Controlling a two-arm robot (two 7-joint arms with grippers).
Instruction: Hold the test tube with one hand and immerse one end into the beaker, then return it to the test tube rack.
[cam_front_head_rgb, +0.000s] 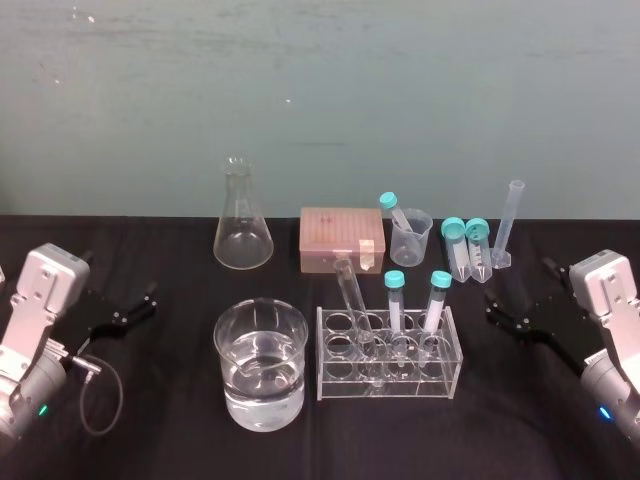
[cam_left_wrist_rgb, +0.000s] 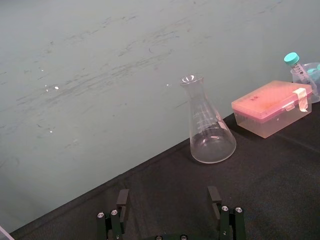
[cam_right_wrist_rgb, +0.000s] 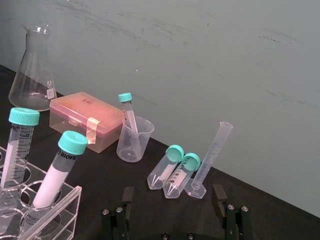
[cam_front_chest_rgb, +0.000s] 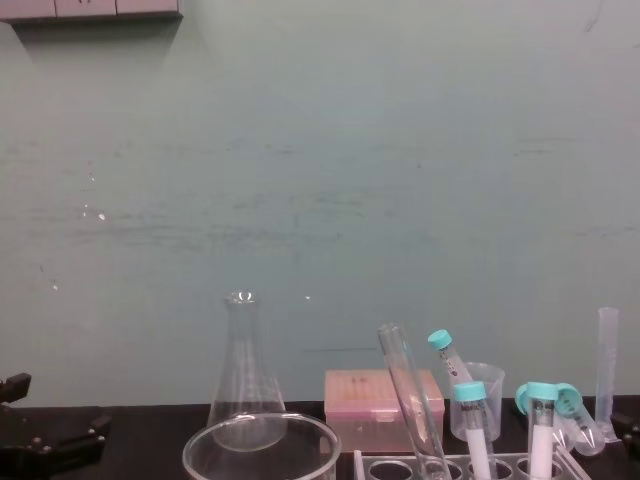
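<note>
Nearest you, both arms sit at the outer sides of the black-draped table (cam_front_head_rgb: 160, 430). The left gripper (cam_front_head_rgb: 140, 300) is on the left and the right gripper (cam_front_head_rgb: 497, 312) on the right, each with its fingers spread wide and holding nothing. Between them stands the beaker (cam_front_head_rgb: 232, 345), a wide thick-rimmed glass vessel partly filled with clear liquid. Just beside it is the test tube rack (cam_front_head_rgb: 390, 392), boxy clear plastic with round holes. The test tube (cam_front_head_rgb: 352, 295), slim bare glass with a flared open rim, stands in one of the rack's left holes and leans back and to the left rather than upright. Two teal-capped tubes (cam_front_head_rgb: 394, 300) stand in holes to its right. That lean is your main risk, I'd judge: fingers closing square to the table would meet the tube askew, and smooth glass may twist or slide. Too hard a squeeze could crack a thin wall. A lift not following the tilt could drag the light rack or knock the capped neighbours, and a careless swing could clip the beaker's rim or splash. Farther back, well clear, stand a conical flask (cam_front_head_rgb: 243, 235), a pink box (cam_front_head_rgb: 340, 240), a plastic cup (cam_front_head_rgb: 411, 240) and a graduated cylinder (cam_front_head_rgb: 510, 220).
</note>
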